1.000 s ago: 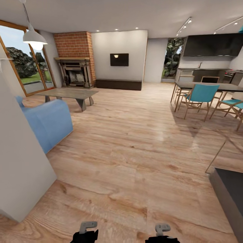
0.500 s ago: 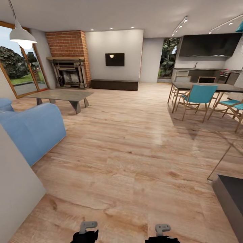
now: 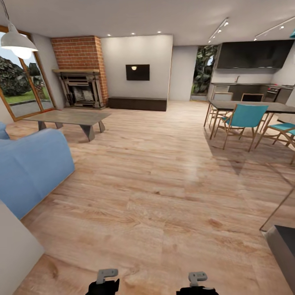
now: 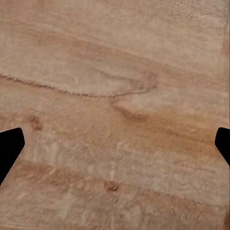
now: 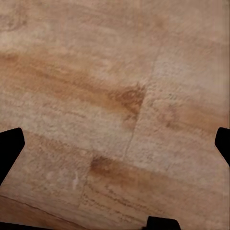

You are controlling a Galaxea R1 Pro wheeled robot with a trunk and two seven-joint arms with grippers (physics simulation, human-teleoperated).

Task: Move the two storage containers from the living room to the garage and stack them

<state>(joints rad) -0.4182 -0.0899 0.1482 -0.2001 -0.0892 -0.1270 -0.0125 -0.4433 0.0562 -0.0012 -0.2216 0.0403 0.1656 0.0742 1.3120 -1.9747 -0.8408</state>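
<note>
hanging low over the plank floor, the left gripper and right gripper both hold their fingers spread wide on nothing; a blue sofa stands near left, chairs right, a low table beyond, living room fireplace farthest

Open wood plank floor ahead; blue sofa left, dining chairs right.
</note>
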